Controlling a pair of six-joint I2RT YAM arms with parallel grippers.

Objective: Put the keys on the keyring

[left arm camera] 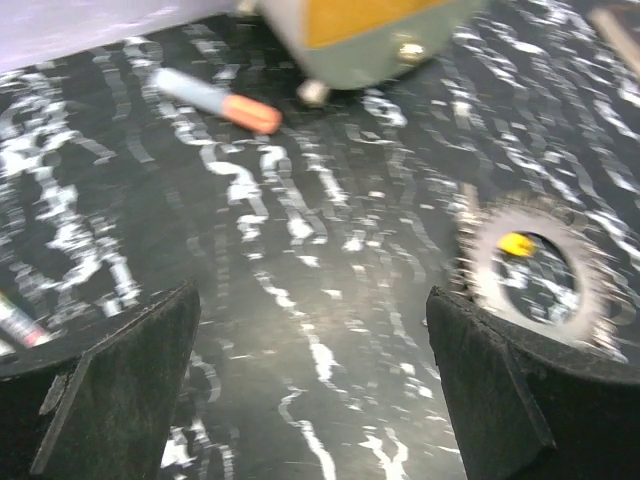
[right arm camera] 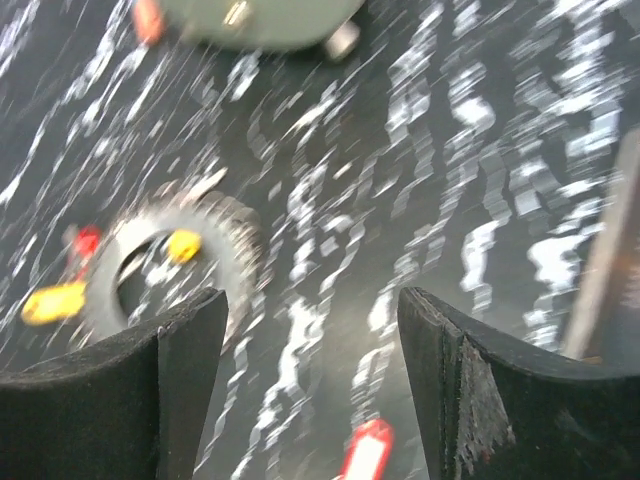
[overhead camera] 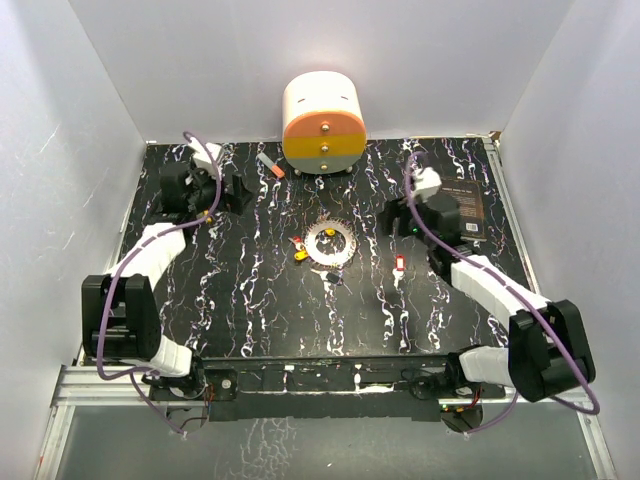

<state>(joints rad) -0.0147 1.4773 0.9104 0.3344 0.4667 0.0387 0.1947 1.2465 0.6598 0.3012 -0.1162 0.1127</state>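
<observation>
As nothing is grasped yet, the left gripper [left arm camera: 310, 300] and right gripper [right arm camera: 312, 300] are held spread and empty, flanking the keyring [overhead camera: 331, 243], which is laid flat in the middle of the table [overhead camera: 250, 310]. The keys [overhead camera: 298, 248] are scattered by it, one red key [overhead camera: 400, 263] being placed nearest the right gripper, likely as the first pick.

keyring [left arm camera: 545, 215] blurred, drawer unit [left arm camera: 370, 25] cut off

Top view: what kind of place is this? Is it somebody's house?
Probably a robot test booth, not a house: plain white walls box in a black marbled table, two robot arms are bolted at its near edge, and a toothed keyring and tiny keys lie out.
</observation>
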